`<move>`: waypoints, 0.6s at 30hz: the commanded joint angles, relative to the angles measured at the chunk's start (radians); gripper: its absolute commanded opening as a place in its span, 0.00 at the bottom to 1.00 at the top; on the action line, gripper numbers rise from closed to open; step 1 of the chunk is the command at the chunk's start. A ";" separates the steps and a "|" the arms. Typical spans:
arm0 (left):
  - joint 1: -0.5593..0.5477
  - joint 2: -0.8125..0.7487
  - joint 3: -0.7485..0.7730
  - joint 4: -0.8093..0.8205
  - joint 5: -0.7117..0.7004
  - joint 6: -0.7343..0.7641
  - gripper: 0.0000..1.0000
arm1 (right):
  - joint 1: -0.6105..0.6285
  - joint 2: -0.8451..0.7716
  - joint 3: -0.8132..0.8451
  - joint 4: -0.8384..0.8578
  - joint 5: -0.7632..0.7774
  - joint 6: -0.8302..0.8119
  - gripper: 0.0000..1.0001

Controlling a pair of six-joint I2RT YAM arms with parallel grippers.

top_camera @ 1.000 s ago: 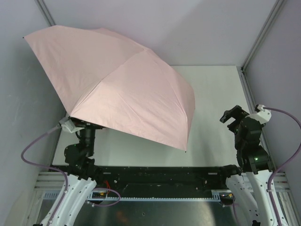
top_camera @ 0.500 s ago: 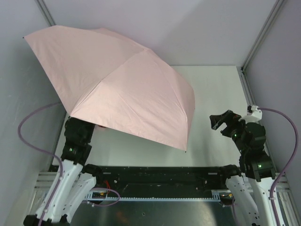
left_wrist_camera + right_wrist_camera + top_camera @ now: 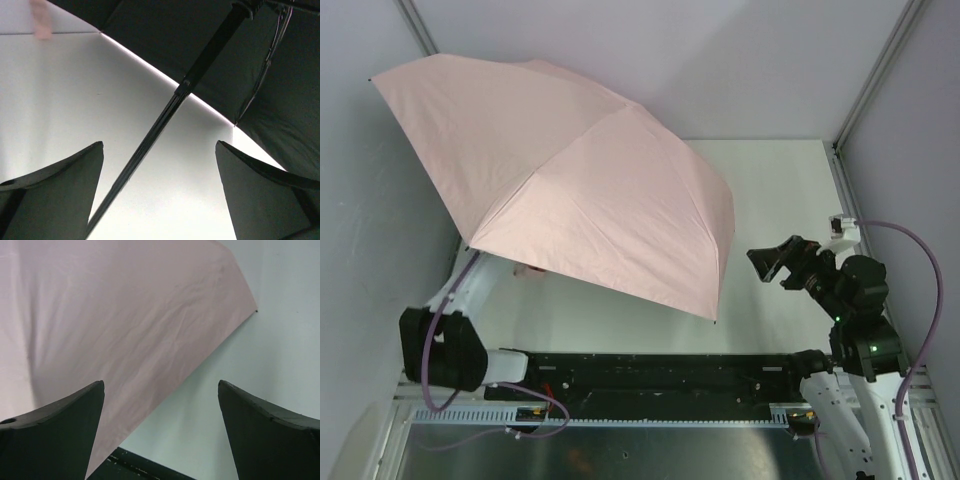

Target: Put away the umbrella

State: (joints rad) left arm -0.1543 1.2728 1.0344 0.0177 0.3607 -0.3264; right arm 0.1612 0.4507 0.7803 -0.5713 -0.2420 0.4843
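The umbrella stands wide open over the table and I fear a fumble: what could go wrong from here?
1. The black shaft runs slanted between the left jaws, which are open and not gripping; closing off-centre might nudge it and tip the umbrella.
2. Thin ribs beside the shaft could snag.
3. The open right jaws face the canopy edge; pushing fabric may slide it across the table.

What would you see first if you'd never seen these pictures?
The big pink umbrella, wide open, covers the left and middle of the table. Underneath, the open left claw looks up along its black shaft. The right claw hangs open beside the umbrella's right edge.
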 commanded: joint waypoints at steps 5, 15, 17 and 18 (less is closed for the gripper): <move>-0.026 0.186 0.084 -0.001 0.191 0.147 0.90 | -0.003 -0.019 0.192 -0.149 -0.162 -0.051 1.00; -0.050 0.156 0.031 -0.001 0.173 0.079 0.38 | -0.003 0.053 0.427 -0.488 -0.226 -0.067 0.98; -0.053 0.143 0.051 -0.003 0.203 0.032 0.24 | -0.003 0.071 0.453 -0.564 -0.151 -0.061 0.98; -0.054 0.136 0.063 -0.005 0.218 0.002 0.17 | -0.003 0.079 0.458 -0.596 -0.104 -0.056 0.98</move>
State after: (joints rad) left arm -0.1955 1.4719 1.0637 -0.0013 0.5259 -0.2100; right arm 0.1612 0.4805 1.1889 -0.9623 -0.4324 0.4320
